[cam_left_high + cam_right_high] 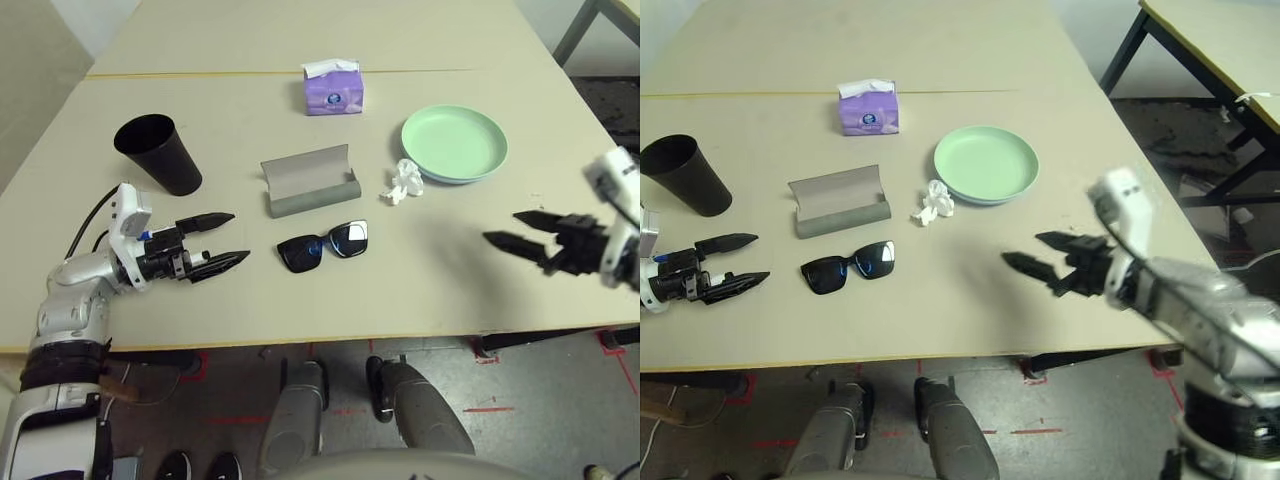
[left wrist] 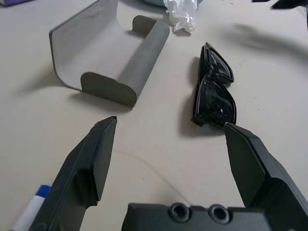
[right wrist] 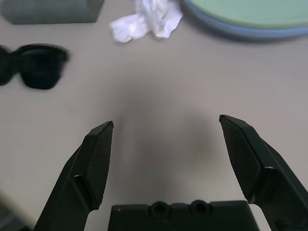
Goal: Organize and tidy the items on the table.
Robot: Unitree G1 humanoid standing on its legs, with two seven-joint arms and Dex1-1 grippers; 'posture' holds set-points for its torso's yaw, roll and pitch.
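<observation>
Far left of the head view: left gripper point(image 1: 232, 238), fingers spread wide, nothing between them, tips aimed rightward at the black sunglasses point(image 1: 323, 246). A white marker with a blue tip point(image 2: 30, 213) lying on the table just beside one finger in the left wrist view. Upper left: black cup point(image 1: 159, 152), tilted, standing alone on the beige table point(image 1: 200, 60). Centre: grey glasses case point(image 1: 309, 180), lying open, lid raised, directly above the sunglasses and apart from them. Nothing between gripper and sunglasses but bare tabletop. Top centre: purple tissue box point(image 1: 333, 88) just below the yellowish seam, white tissue poking from its top; a round printed emblem on its front, writing too small to read. Right of the case: crumpled white tissue point(image 1: 403, 182), right at the rim of the stacked plates point(image 1: 455, 144), green over pale blue. Far right: right gripper point(image 1: 511, 229), fingers equally wide apart, empty, hovering over bare table below the plates. Upper right corner: grey legs of a separate table.
</observation>
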